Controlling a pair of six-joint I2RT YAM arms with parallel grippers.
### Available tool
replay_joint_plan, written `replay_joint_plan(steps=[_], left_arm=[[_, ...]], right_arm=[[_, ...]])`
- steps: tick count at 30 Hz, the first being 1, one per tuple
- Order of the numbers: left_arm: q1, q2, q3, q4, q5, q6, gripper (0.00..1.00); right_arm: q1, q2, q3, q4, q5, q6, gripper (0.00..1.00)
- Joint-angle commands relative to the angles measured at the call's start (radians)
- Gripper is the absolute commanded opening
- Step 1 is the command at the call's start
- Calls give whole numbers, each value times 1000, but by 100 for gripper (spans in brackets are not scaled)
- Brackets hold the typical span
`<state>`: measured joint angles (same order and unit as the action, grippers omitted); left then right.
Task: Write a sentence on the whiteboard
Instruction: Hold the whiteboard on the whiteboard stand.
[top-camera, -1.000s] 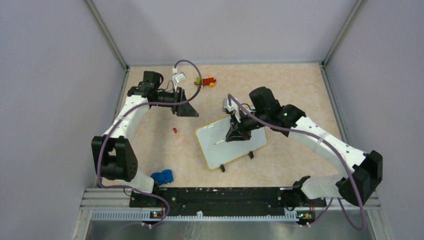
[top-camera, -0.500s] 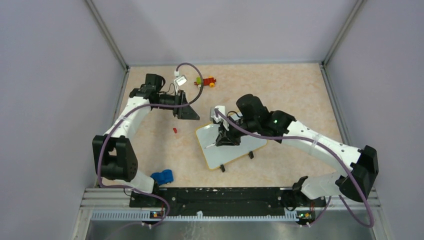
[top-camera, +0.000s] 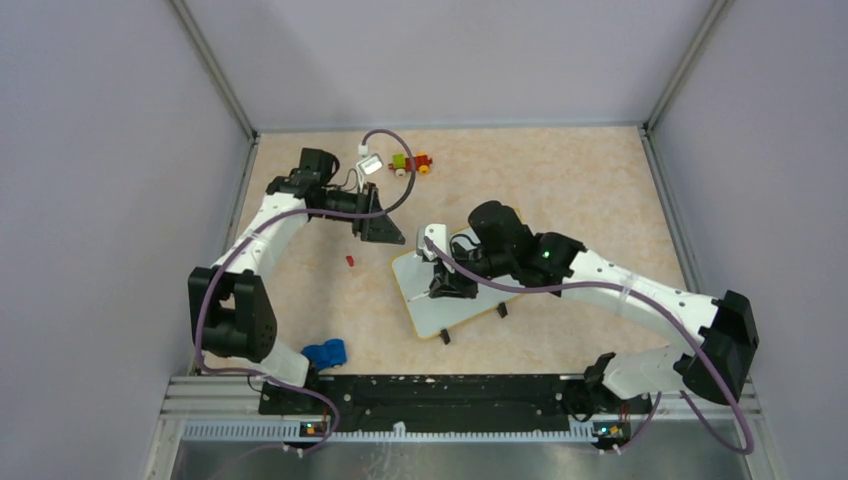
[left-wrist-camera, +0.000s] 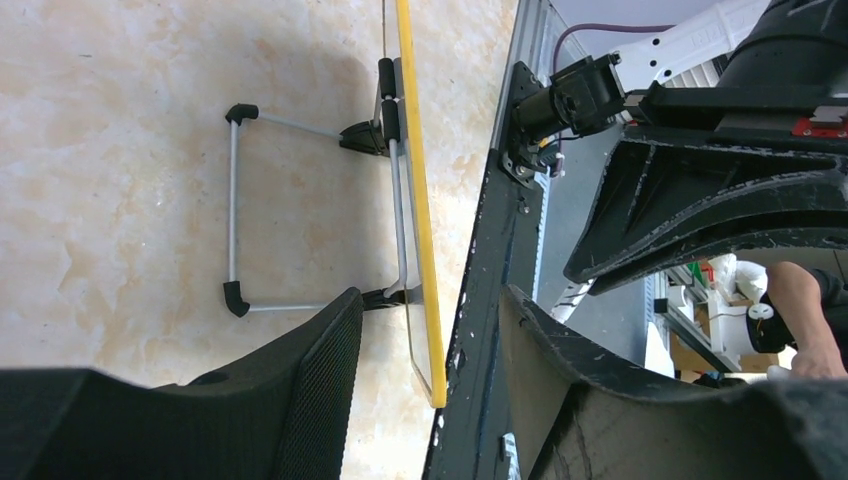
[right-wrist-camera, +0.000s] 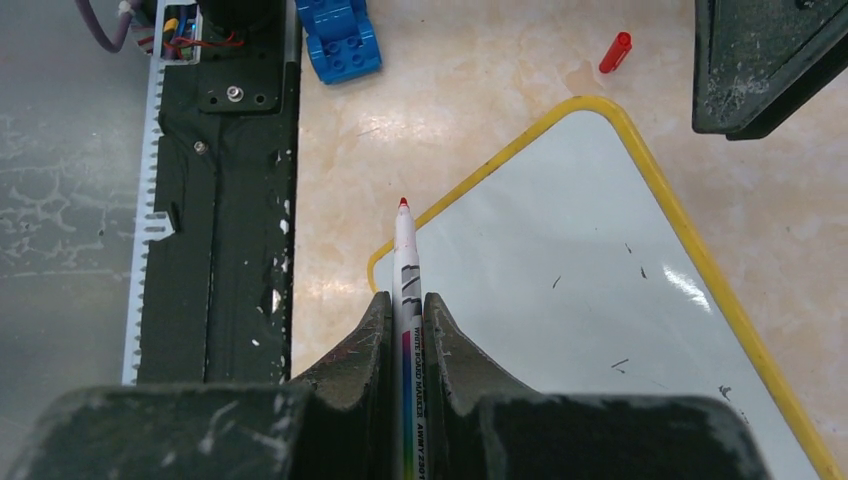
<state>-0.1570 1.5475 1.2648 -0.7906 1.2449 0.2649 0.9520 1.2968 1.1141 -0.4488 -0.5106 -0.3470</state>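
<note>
On the marbled beige counter (top-camera: 580, 190) the whiteboard (top-camera: 452, 312) sits mid-frame, bare but for specks, with no writing on it: the right gripper (right-wrist-camera: 405, 305) clamps a red-tipped marker (right-wrist-camera: 407, 260) at its corner, and the left gripper (left-wrist-camera: 430, 300) stands part-open and empty.

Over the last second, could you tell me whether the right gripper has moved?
Yes. The right gripper, shut on the marker, has shifted left across the whiteboard toward its left edge, nearer the red cap.
</note>
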Motion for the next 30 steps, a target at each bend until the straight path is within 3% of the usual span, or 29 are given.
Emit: replay_joint_plan(steps=[1, 10, 30], left_arm=[[-15, 18, 3, -18, 26, 34, 57], [-52, 33, 20, -55, 43, 76, 57], [-124, 98, 60, -109, 24, 112, 28]], right_arm=[[31, -17, 15, 61, 28, -2, 0], [34, -54, -23, 140, 235, 6, 0], [33, -69, -43, 196, 263, 17, 0]])
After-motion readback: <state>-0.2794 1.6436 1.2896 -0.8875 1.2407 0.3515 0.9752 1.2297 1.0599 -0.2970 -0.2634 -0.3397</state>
